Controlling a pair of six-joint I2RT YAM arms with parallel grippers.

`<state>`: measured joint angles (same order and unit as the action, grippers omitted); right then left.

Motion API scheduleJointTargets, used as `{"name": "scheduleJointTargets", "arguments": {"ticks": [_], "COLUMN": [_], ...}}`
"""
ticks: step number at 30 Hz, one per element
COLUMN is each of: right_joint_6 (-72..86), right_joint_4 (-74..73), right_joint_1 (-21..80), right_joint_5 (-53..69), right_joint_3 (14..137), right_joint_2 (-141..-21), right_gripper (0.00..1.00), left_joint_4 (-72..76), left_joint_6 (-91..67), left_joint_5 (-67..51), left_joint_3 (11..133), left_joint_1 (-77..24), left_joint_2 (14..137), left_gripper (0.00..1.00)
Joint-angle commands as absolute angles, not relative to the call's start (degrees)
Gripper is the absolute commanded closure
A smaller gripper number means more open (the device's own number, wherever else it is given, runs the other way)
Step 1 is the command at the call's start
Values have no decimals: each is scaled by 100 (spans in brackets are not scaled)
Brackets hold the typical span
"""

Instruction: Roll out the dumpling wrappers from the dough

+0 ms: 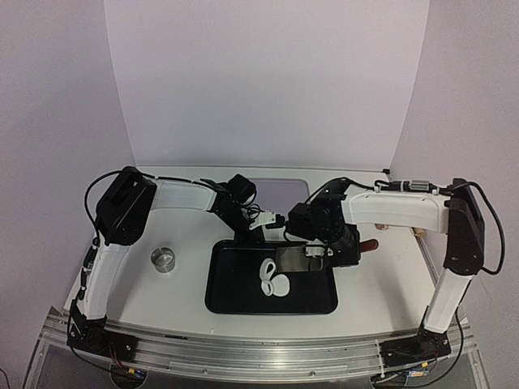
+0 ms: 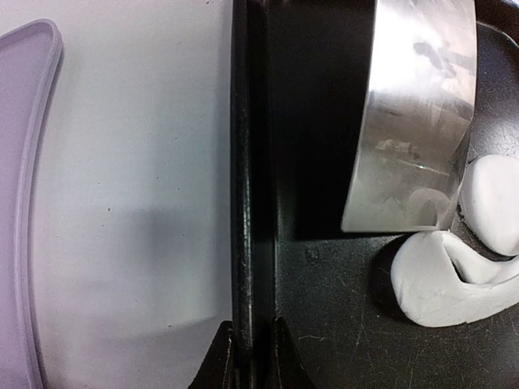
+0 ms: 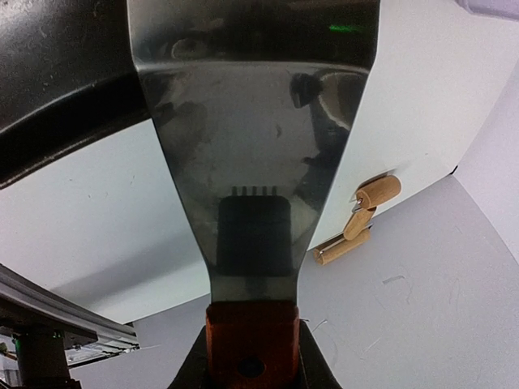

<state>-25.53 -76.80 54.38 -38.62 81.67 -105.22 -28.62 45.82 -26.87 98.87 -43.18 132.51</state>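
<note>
Dough: the dough [image 2: 442, 279] lies mid-tray as a curled, ragged white strip at the blade's lower edge. We judge that it may smear or cling to the steel rather than lift clean.
Rounded piece: a smooth white piece [image 2: 496, 203] sits just beside the strip. We cannot tell whether it is a finished wrapper, but a loose scrape could tear it.
Scraper: the right gripper [image 3: 250, 361] is clamped on the orange handle of the metal scraper [image 3: 251, 121], whose blade is tilted down into the tray.
Tray rim: the left gripper [image 2: 253, 361] pinches the far rim of the black tray [image 2: 247, 162], one finger each side. A hard push from the blade could slip this hold and shift the tray.
Surface: the white table [image 1: 186, 300] is matt. A metal cup [image 1: 164, 259] stands left of the tray, a wooden roller [image 3: 361, 219] lies to the right, and a lilac tray [image 1: 280, 193] sits beyond.
Room: a plain pale backdrop stands behind the table.
</note>
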Motion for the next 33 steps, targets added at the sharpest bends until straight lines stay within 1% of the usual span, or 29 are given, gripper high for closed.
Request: {"name": "scheduleJointTargets", "arguments": {"ticks": [1,16,21,27,30,33], "right_joint_6": [-2713,-2567,-2494,-2009,-1642,-1100], "right_joint_4": [-7924,-8074,-8278,-8655,-9102,-9657], "right_joint_1": [5636,6698,6993,7020,7014,7014], "right_joint_5": [-3778,-3423,-3509,-3892,-4091,-4244], "right_joint_3": [8459,9688,10227,10975,10768,9907], "right_joint_2": [-10655,-11412,-11587,-11467,-11167,-10684], "right_gripper": [100,100,100,100,100,100], "left_joint_4": [-2890,-2861,-2861,-2873,-2882,-2885], "left_joint_6": [5016,5018,5027,5027,5027,5034], "left_joint_5": [-2321,-2320,-2320,-2320,-2314,-2311], "left_joint_3": [9796,9800,9779,9747,9747,9750], "left_joint_1": [-4367,-4314,-4285,-4280,-4280,-4278], "left_joint_2": [13196,13183,13153,13141,13140,13137], "left_gripper": [100,100,100,100,100,100]}}
